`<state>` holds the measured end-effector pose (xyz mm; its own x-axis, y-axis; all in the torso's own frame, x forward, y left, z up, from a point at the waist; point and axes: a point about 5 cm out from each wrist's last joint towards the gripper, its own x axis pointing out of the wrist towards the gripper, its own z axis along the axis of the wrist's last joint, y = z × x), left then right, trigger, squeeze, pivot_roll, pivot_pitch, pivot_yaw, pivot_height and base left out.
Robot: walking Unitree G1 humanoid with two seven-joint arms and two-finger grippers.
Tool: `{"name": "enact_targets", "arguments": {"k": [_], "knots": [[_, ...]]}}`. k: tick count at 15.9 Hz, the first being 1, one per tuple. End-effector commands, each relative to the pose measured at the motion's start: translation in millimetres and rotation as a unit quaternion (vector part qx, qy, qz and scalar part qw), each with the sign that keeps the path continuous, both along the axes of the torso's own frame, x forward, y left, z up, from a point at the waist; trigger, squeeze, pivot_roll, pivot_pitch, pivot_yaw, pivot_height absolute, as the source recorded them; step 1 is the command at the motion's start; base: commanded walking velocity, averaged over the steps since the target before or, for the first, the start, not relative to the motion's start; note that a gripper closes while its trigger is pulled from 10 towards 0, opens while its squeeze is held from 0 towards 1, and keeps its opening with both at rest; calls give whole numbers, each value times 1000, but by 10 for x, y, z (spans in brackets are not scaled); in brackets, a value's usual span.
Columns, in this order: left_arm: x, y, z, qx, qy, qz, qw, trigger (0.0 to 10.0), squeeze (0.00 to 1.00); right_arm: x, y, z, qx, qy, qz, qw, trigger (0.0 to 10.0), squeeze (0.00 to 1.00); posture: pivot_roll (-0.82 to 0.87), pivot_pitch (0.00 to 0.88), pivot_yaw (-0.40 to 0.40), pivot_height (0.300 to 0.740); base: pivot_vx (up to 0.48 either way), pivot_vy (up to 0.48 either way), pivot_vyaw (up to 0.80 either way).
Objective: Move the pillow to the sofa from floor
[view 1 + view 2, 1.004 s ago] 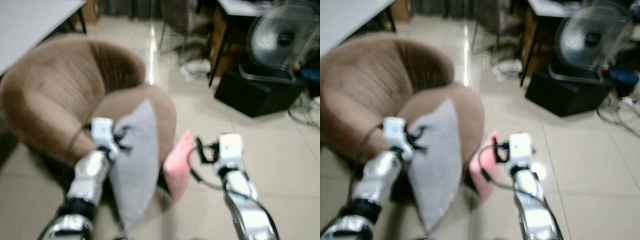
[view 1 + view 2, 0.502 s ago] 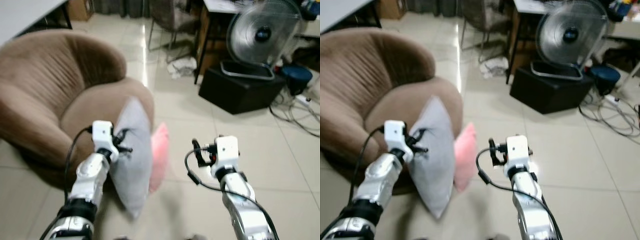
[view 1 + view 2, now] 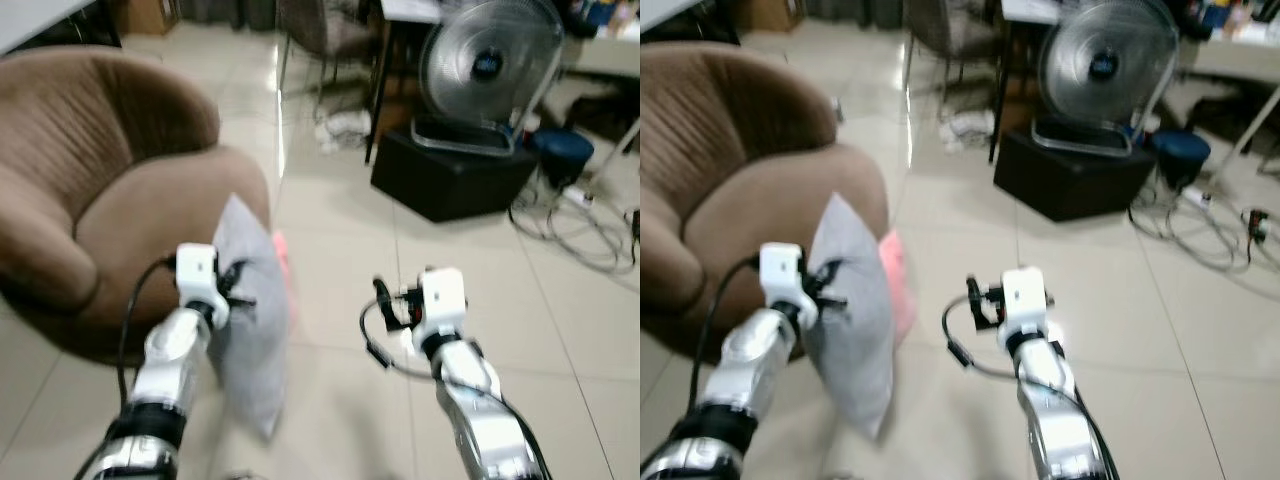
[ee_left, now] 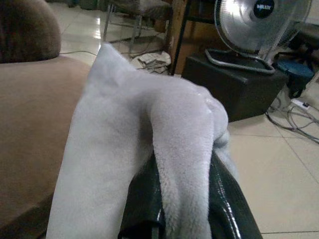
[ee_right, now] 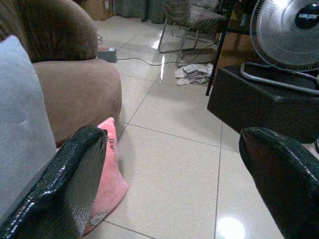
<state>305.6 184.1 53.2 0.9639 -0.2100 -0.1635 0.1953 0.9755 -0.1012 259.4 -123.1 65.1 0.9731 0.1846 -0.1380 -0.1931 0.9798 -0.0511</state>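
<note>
A grey pillow (image 3: 250,320) hangs upright off the floor in front of the brown sofa (image 3: 120,230). My left gripper (image 3: 235,285) is shut on a fold of its upper edge; in the left wrist view the black fingers (image 4: 224,199) pinch the grey fabric (image 4: 149,129). A pink pillow (image 5: 107,169) lies on the tiles against the sofa's base, mostly hidden behind the grey one in the eye views. My right gripper (image 3: 395,300) is held out over bare floor to the right of both pillows, open and holding nothing.
A standing fan (image 3: 485,65) sits on a black box (image 3: 450,175) at the back right, with cables (image 3: 580,220) trailing on the floor beside it. Chair legs (image 3: 320,30) and a crumpled cloth (image 3: 340,125) lie further back. Light tiles stretch ahead of my right arm.
The camera has swung right, so the sofa sits further left in the picture. The grey pillow stays in my left gripper and now covers more of the pink pillow.
</note>
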Motion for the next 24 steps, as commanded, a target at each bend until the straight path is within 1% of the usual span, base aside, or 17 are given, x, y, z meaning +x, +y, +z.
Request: {"name": "enact_targets", "arguments": {"k": [1,3,4,5,6,7,9,10,12,15,18,23,24], "knots": [[35,-84,108,3,-29,-17,999,0,0,-27,-100,-33,-3,7,-14,1000,10000,0,-6,34,-9,740,244,-409,0],[-2,-15,100,-4,-31,-2,1000,0,0,-63,-123,-36,0,2,-16,1000,10000,0,0,34,-19,740,246,-411,0],[-26,9,100,-5,-34,3,999,0,0,-74,-137,-28,2,-4,-17,1000,10000,0,5,35,-27,740,0,0,0],[-49,-4,92,-2,-35,1,999,0,0,-71,-150,-18,3,-8,-16,1000,10000,0,6,35,-29,740,0,0,0],[-60,-51,88,4,-38,-9,999,0,0,-66,-158,-3,5,-13,-15,1000,10000,0,4,36,-28,740,0,0,0],[-55,-93,102,9,-44,-19,999,0,0,-67,-164,-5,4,-14,-15,1000,10000,0,3,37,-28,740,0,0,0],[-22,-70,154,39,-56,-18,998,0,0,-88,-137,-38,5,-9,-13,1000,10000,0,2,33,-23,740,0,0,0],[-8,-61,187,39,-63,-19,997,0,0,-103,-115,-68,6,-4,-8,1000,10000,0,1,30,-20,740,0,0,0],[12,-93,209,25,-62,-30,997,0,0,-111,-108,-87,5,-2,-8,1000,10000,0,2,26,-15,740,0,0,0],[21,-124,227,29,-65,-32,997,0,0,-113,-109,-100,5,-2,-8,1000,10000,0,4,25,-15,740,480,0,0],[-5,-182,211,35,-62,-51,996,0,0,-95,-90,-98,6,-8,-7,1000,10000,0,4,28,-13,740,480,0,0],[-2,-257,202,46,-59,-73,994,0,0,-83,-72,-106,6,-8,-4,1000,10000,0,4,26,-8,740,480,0,0],[-8,-294,201,51,-60,-86,993,0,0,-75,-63,-109,6,-9,-3,1000,10000,0,3,24,-4,740,480,0,0]]}}
